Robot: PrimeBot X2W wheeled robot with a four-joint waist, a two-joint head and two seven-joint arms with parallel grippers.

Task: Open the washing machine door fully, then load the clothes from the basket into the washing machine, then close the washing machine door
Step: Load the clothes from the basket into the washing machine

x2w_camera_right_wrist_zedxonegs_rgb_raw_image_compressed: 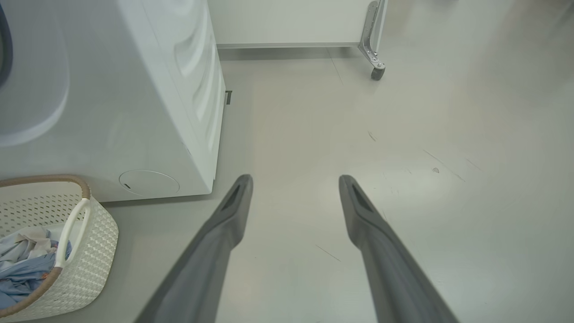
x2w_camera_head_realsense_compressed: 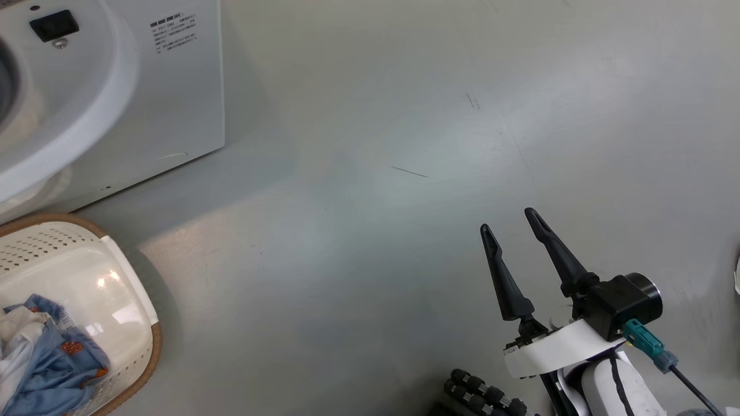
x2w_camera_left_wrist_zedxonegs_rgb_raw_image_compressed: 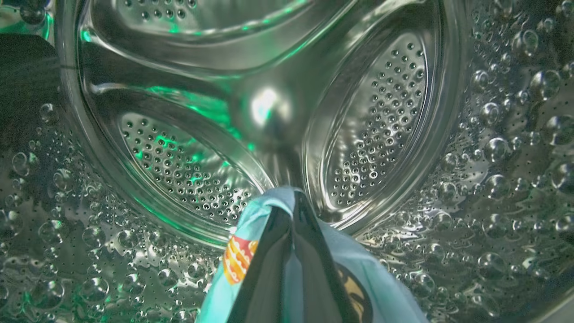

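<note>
Cloth (x2w_camera_left_wrist_zedxonegs_rgb_raw_image_compressed: 251, 224) in our left hand (x2w_camera_left_wrist_zedxonegs_rgb_raw_image_compressed: 293, 208), inside the drum (x2w_camera_left_wrist_zedxonegs_rgb_raw_image_compressed: 367, 134).
We grip a light blue piece with an orange print, the hand pinched shut on it. Our right hand (x2w_camera_head_realsense_compressed: 507, 221) hangs wide and empty over the floor (x2w_camera_head_realsense_compressed: 404, 242). More clothes (x2w_camera_head_realsense_compressed: 52, 358) lie in the basket (x2w_camera_head_realsense_compressed: 133, 300) beside the washer (x2w_camera_head_realsense_compressed: 179, 110); its side label (x2w_camera_head_realsense_compressed: 173, 33) is too small to read.

Few lines of small black print (x2w_camera_head_realsense_compressed: 173, 33) on washing machine (x2w_camera_head_realsense_compressed: 185, 110) side panel, too blurred to read. Nothing legible.
</note>
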